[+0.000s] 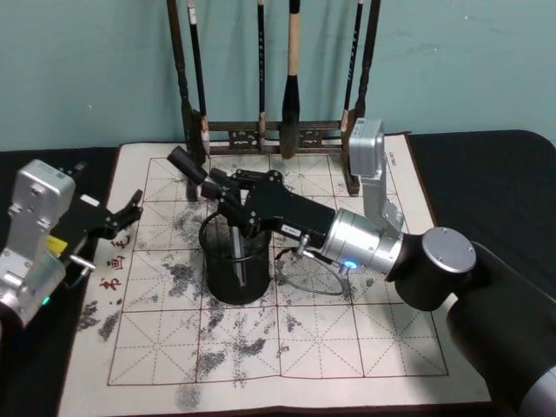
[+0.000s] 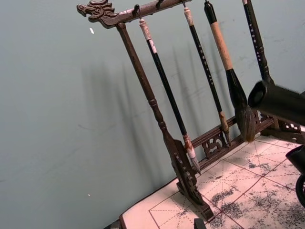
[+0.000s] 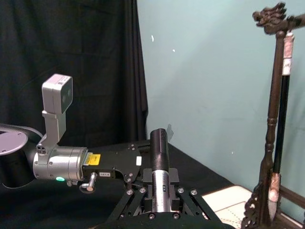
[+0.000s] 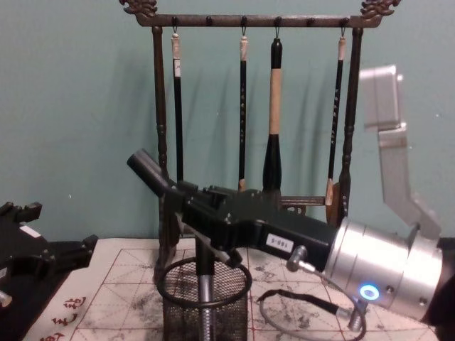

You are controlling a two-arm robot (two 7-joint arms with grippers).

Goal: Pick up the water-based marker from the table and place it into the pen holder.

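My right gripper (image 1: 219, 193) hangs directly over the pen holder (image 1: 235, 261), its fingers clenched around the water-based marker (image 1: 186, 162). The marker's dark cap end sticks out beyond the fingers, slanting up and away from the holder toward the brush rack (image 4: 252, 114). In the chest view a thin dark-and-silver rod (image 4: 205, 284) runs from under the gripper down into the mesh cup; it may be a pen already standing there, though I cannot tell for sure. The holder sits upright on the ink-spattered calligraphy mat (image 1: 347, 347), which covers the dark worktop (image 1: 486, 182). My left gripper (image 1: 122, 213) rests to the holder's left, near the mat's edge, fingers spread and grasping nothing. Beyond the holder, the brush rack stands at the mat's far edge with brushes (image 4: 274, 106) hanging from it.
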